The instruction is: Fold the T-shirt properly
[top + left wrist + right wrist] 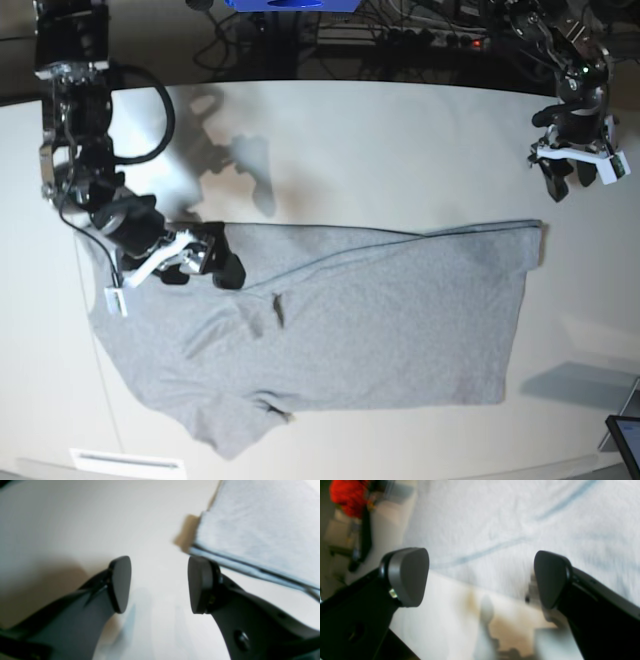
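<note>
White table [400, 150] — T-shirt [380, 320] rumpled and partly folded over.

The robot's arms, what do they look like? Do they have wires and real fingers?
No real fingers. Each arm is black jointed metal with white clip parts near the wrist. The left gripper and right gripper end in two dark jaws tipped with smooth, rounded grey-black pads. A black cable loops off the right arm. Small screws show on the jaws.
</note>
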Available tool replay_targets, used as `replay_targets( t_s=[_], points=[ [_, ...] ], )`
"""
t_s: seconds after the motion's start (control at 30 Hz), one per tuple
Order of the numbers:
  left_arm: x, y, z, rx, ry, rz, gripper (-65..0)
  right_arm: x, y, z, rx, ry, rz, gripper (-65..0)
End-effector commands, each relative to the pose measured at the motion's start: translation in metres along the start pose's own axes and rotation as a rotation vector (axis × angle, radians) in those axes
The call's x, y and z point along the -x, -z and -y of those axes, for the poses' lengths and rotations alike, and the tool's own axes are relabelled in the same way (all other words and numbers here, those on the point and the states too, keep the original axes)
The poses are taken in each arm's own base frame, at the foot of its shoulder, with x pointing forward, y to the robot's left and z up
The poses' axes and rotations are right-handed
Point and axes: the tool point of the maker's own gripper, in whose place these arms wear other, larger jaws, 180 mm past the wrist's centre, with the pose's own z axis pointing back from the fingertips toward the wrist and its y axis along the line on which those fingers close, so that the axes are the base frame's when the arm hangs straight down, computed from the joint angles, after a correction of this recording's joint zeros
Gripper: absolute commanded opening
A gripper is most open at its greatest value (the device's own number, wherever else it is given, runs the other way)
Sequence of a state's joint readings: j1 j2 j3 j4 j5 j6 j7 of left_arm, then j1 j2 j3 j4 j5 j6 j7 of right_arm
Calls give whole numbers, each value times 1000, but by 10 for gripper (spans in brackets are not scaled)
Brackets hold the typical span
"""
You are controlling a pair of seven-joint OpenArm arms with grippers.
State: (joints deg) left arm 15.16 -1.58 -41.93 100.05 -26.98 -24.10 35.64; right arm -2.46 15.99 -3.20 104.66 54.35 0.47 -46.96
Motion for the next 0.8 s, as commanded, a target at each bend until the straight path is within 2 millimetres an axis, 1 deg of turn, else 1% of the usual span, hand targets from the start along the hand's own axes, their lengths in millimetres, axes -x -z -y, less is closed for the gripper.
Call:
replay_targets(
  t_s=[0.0,0.1,0.17,0.2,0.23,0.3,0.37,0.4,0.47,0.67,0.77],
  points=[
    [-14,4,5,18,-4,48,-302,1,-6,-3,7,-25,7,0],
    [-7,11,19,64,-112,59,-302,26,-13,4,54,-46,-58,0],
    [-3,12,20,85,-184,65,-302,43,-17,11,82,-44,-102,0],
    [-1,13,19,97,-225,69,-302,51,-19,14,96,-42,-122,-19],
    [2,14,19,111,-273,73,-302,60,-21,17,108,-39,-144,-65],
    [-2,18,13,137,-329,87,-302,77,-26,22,129,-31,-187,-161],
    [-2,21,9,143,-362,90,-304,88,-29,25,143,-25,-211,-205],
    [-3,21,6,140,-372,95,-304,92,-31,26,148,-25,-220,-209],
    [-12,25,6,146,-370,116,-304,95,-31,26,154,-34,-228,-206],
    [-28,34,15,169,-385,152,-304,119,-21,6,111,-92,-292,-207],
    [-20,39,16,168,-422,137,-306,127,-16,-1,111,-119,-308,-207]
  ],
)
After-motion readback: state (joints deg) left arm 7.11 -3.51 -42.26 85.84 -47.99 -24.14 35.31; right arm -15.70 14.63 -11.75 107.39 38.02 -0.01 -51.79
